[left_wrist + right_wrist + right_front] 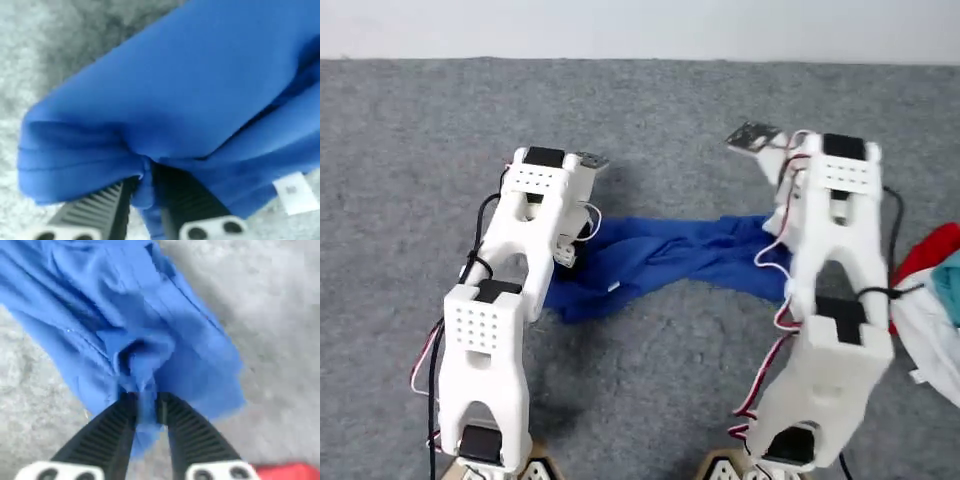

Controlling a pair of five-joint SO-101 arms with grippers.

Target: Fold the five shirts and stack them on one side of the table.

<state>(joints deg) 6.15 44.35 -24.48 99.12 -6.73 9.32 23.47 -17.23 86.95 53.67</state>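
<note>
Blue shirt (pixel 660 255) on grey table (pixel 420 120)

In my feed, the blue shirt (pixel 660 255) lies bunched into a long, twisted band across the middle of the grey table (pixel 650 120). The left pincer (pixel 145 175) pinches one end and the right pincer (pixel 146 399) is letting go of the other. A small white tag (pixel 613 287) shows near its left end. At the table's right edge, a red shirt (pixel 930 250), a teal shirt (pixel 948 280) and a white shirt (pixel 930 335) lie heaped, crumpled and unfolded.

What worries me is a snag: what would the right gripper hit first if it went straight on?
More of the crumpled blue fabric shirt that the right gripper is letting go of; the grey felt tabletop probably lies beneath.
</note>
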